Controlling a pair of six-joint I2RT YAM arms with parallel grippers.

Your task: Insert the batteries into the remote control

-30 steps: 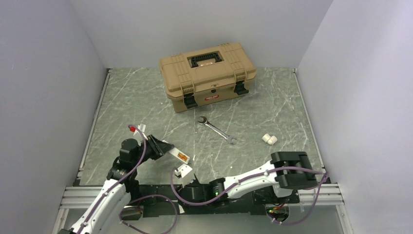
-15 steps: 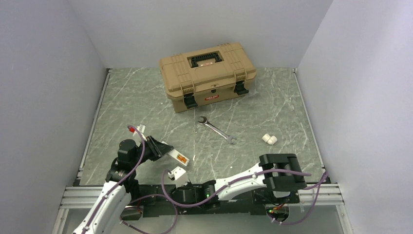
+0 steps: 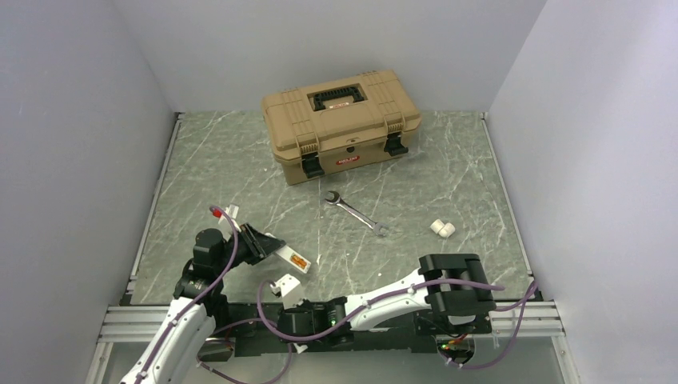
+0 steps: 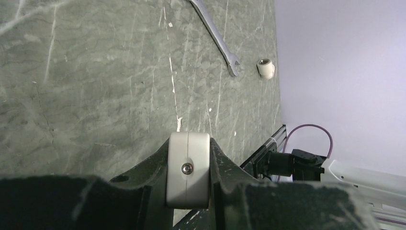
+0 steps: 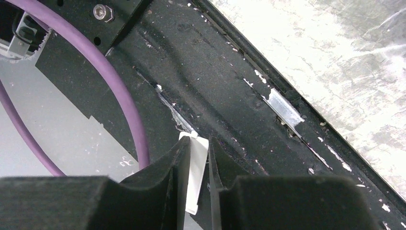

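My left claw (image 3: pixel 270 245) is clamped on one end of the remote control (image 3: pixel 293 258). Its long axis runs out from my fingers to the right and slightly toward the near edge, orange-brown recess up. Ahead of that claw is bare tabletop (image 3: pixel 240 176), with the wrench (image 3: pixel 356 212) well off. My right claw (image 5: pixel 195 143), jaws narrow, is closing over a thin white strip (image 5: pixel 195 177) over the black base rail (image 5: pixel 230 96), with a purple cable (image 5: pixel 119 91) to its left. In the last second it slid left and narrowed; the remote control barely moved.
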